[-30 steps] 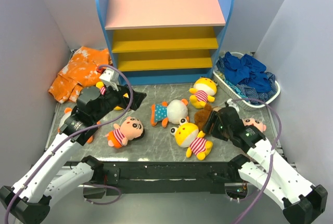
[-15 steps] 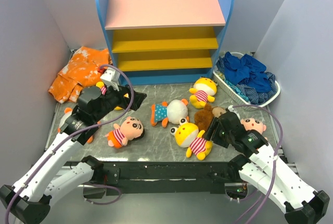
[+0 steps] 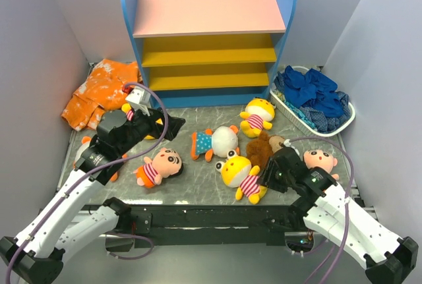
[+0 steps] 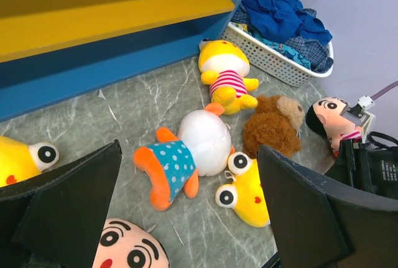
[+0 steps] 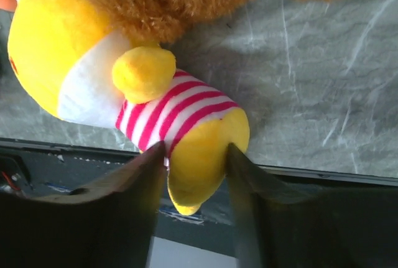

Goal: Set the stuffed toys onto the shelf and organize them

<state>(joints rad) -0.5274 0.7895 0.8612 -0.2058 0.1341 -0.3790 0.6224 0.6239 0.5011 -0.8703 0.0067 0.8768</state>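
Note:
The shelf (image 3: 208,33) stands at the back, its boards bare. My right gripper (image 3: 269,177) is closing on the leg of a yellow red-white striped toy (image 3: 241,175) at the table's front edge; in the right wrist view both fingers flank that leg (image 5: 200,153). The brown monkey (image 3: 264,147) lies just behind it. My left gripper (image 3: 155,124) is open and empty, above the table left of the dotted-shirt toy (image 3: 216,142). A second yellow striped toy (image 3: 256,116) lies near the shelf. Striped-shirt dolls lie at left (image 3: 158,165) and right (image 3: 321,160).
Another yellow toy (image 4: 22,159) lies under my left arm. A white basket (image 3: 310,122) of dark blue cloths (image 3: 313,93) stands at back right. An orange-and-white cloth (image 3: 99,89) lies at back left. Grey walls close both sides.
My right gripper has moved nearer, from beside the monkey to the front yellow striped toy, and is closing round its leg. The left arm has not moved.

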